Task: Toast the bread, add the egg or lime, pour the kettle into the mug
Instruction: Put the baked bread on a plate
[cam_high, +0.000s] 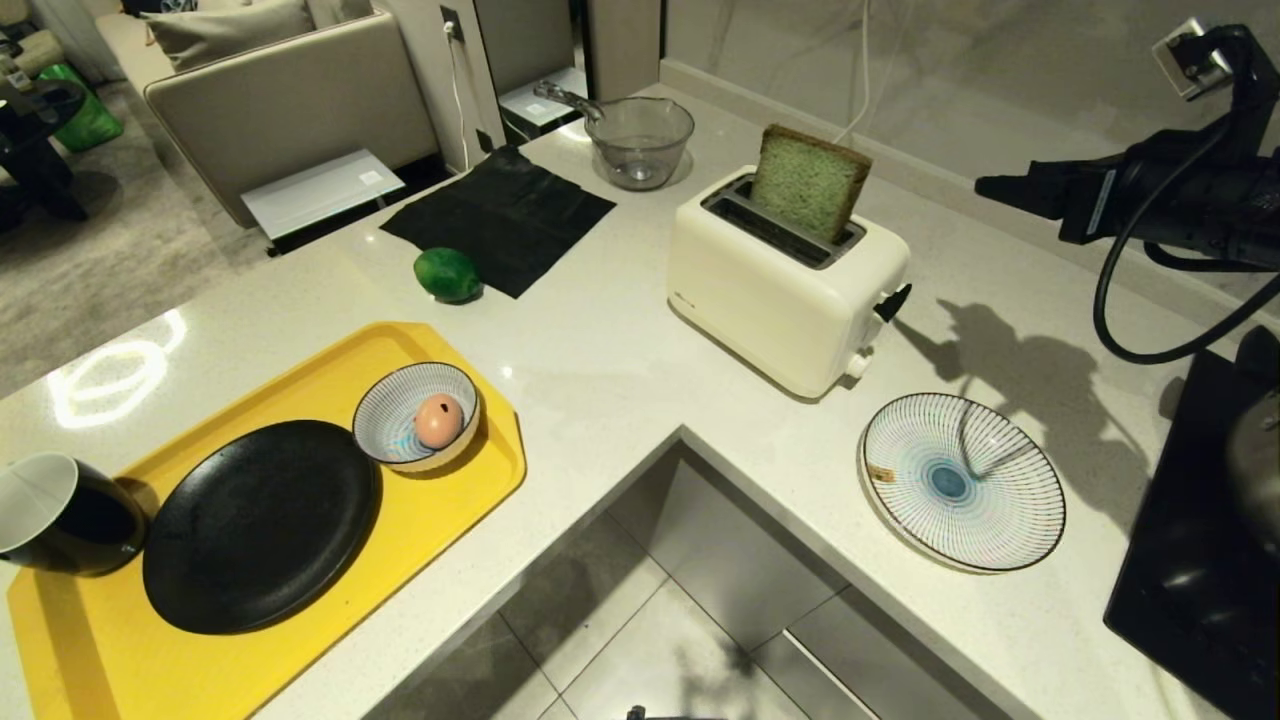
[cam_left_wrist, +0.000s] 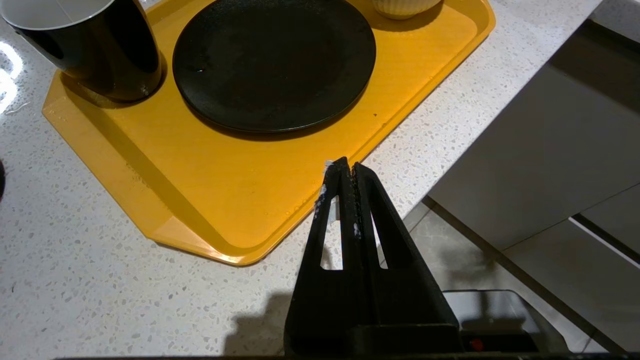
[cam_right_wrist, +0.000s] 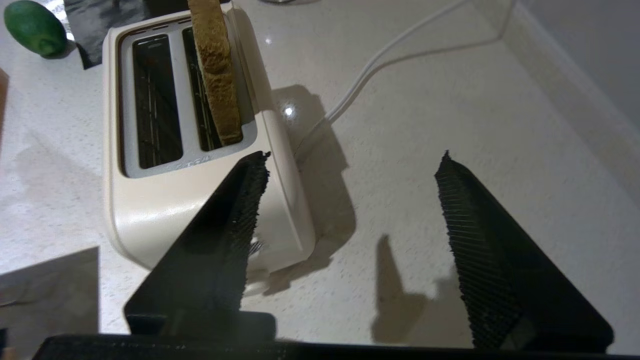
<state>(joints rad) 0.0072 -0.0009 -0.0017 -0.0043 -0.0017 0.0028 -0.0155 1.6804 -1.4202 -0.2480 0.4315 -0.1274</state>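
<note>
Bread (cam_high: 808, 183) standing upright in the toaster's (cam_high: 785, 290) rear slot, top half sticking out; front slot empty. Right end effector (cam_right_wrist: 350, 165) spread wide, holding nothing, above the tabletop (cam_high: 600, 340) beside the toaster. Left end effector (cam_left_wrist: 348, 170) pressed closed over the tray (cam_left_wrist: 210, 200) edge; lime (cam_high: 447, 274) by the black cloth (cam_high: 500, 215)

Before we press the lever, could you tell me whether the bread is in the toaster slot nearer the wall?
Yes, the bread stands in the toaster's wall-side slot; the other slot is empty.
</note>
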